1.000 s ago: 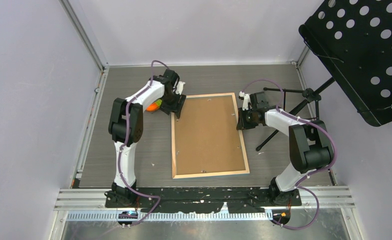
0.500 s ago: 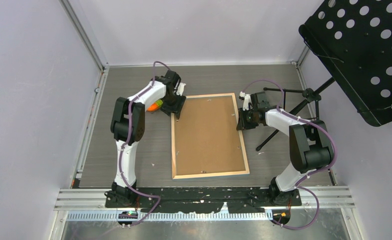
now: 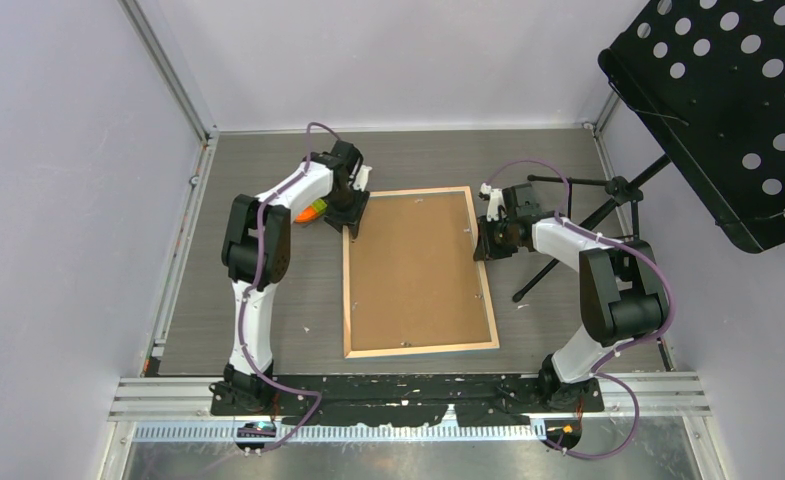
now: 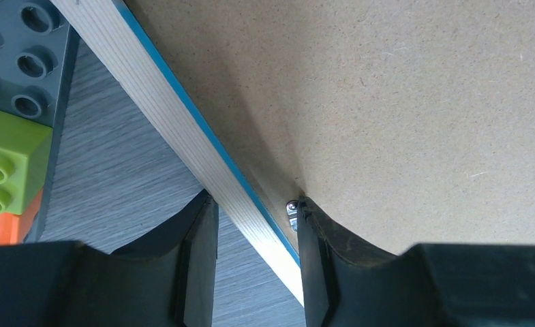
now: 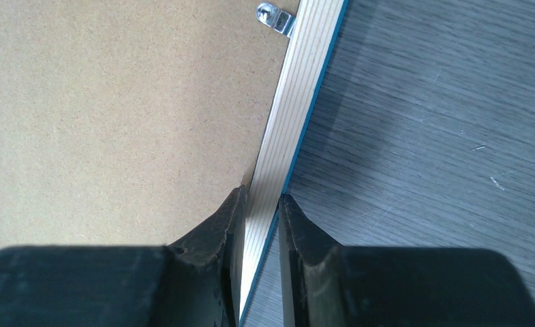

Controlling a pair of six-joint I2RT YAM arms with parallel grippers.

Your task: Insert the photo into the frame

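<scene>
The frame (image 3: 347,300) lies face down on the table, light wood back up, with the brown backing board (image 3: 415,270) inside it. The photo is hidden. My left gripper (image 3: 353,222) is at the frame's far left corner. In the left wrist view it (image 4: 256,225) is open and straddles the left rail (image 4: 162,116), its right finger beside a metal clip (image 4: 292,212). My right gripper (image 3: 480,243) is at the right rail. In the right wrist view it (image 5: 261,204) is shut on the rail (image 5: 298,95), below another clip (image 5: 275,18).
Toy bricks (image 3: 311,210) in grey, green and orange lie just left of the frame's far left corner, also in the left wrist view (image 4: 12,61). A black perforated music stand (image 3: 728,100) leans over the right side, its tripod legs (image 3: 568,245) by the right arm.
My left gripper has partly closed at the frame's corner. The right gripper and the frame have hardly moved.
</scene>
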